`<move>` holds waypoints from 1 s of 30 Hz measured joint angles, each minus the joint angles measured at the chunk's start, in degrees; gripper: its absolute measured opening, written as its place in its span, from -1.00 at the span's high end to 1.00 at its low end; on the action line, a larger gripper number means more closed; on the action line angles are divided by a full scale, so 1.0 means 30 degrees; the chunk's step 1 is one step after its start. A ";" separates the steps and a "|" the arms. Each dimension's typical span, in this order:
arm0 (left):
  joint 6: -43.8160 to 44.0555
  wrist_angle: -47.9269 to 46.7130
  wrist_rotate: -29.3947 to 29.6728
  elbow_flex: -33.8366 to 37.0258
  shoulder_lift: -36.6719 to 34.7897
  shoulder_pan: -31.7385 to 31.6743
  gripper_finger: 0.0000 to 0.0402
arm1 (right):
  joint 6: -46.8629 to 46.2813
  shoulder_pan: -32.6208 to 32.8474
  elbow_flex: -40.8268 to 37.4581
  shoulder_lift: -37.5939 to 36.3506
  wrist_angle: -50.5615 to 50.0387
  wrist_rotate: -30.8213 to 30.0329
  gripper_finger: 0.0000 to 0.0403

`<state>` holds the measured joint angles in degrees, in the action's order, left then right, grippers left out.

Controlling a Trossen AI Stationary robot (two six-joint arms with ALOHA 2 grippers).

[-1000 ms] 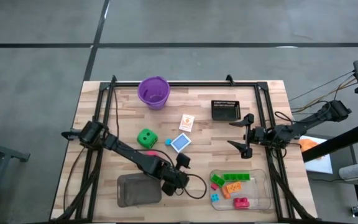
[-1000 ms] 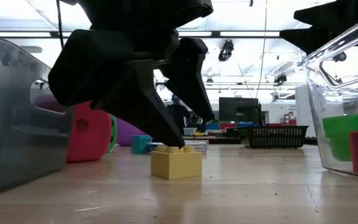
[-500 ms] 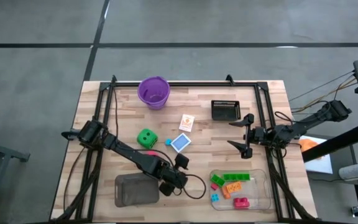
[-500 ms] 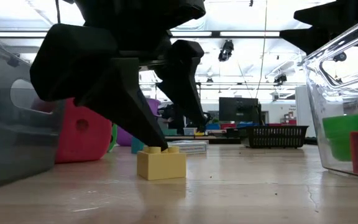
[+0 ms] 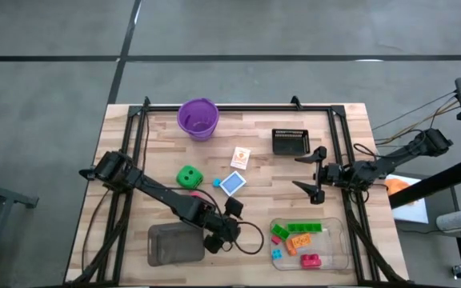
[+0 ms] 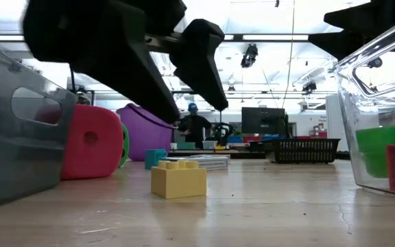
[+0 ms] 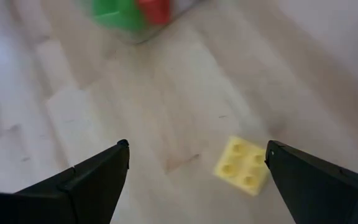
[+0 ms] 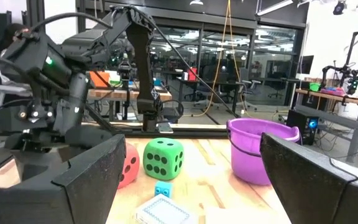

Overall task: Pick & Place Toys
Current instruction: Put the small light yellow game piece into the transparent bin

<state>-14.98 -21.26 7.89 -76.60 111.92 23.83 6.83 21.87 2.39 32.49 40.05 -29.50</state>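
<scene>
A yellow brick (image 6: 178, 180) lies studs up on the bare wood between the grey tray (image 5: 174, 245) and the clear tray (image 5: 338, 250). My left gripper (image 6: 197, 113) hangs open just above the brick, clear of it. In the left wrist view the brick (image 7: 242, 165) lies near one finger of that gripper (image 7: 196, 146). The clear tray holds several bricks (image 5: 298, 230). A green die (image 5: 188, 178), a red die (image 6: 91, 149), a small blue brick (image 5: 216, 182) and two cards (image 5: 232, 184) lie mid-table. My right gripper (image 5: 314, 172) waits open at the right.
A purple cup (image 5: 198, 118) stands at the far edge and a black basket (image 5: 290, 141) at the far right. A cable (image 5: 250, 240) loops on the wood beside my left gripper. Black frame rails (image 5: 338, 144) run along the table's sides.
My left gripper has risen off the yellow brick and tipped a little, its fingers as wide apart as before. The brick first slid a short way toward the table's left under the fingertip, then stayed flat on the wood as the fingers lifted clear.
</scene>
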 joint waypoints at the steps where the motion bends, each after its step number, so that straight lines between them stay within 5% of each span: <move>1: 0.0000 -0.0005 -0.0402 0.0000 0.0045 0.0000 -0.89 | 0.0000 0.0000 0.0000 -0.0005 0.0010 0.0000 -0.80; 19: 0.0120 0.0010 -0.2517 -0.0029 0.0838 -0.0015 -0.87 | 0.0000 0.0000 0.0000 -0.0007 0.0047 -0.0004 -0.80; 30: 0.0164 -0.0515 -0.2503 -0.0022 0.0852 -0.0189 -0.59 | -0.0007 0.0000 0.0000 -0.0007 0.0047 0.0000 -0.80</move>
<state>-14.49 -22.80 0.38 -76.66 114.48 23.27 6.81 21.87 2.39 32.47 40.19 -29.50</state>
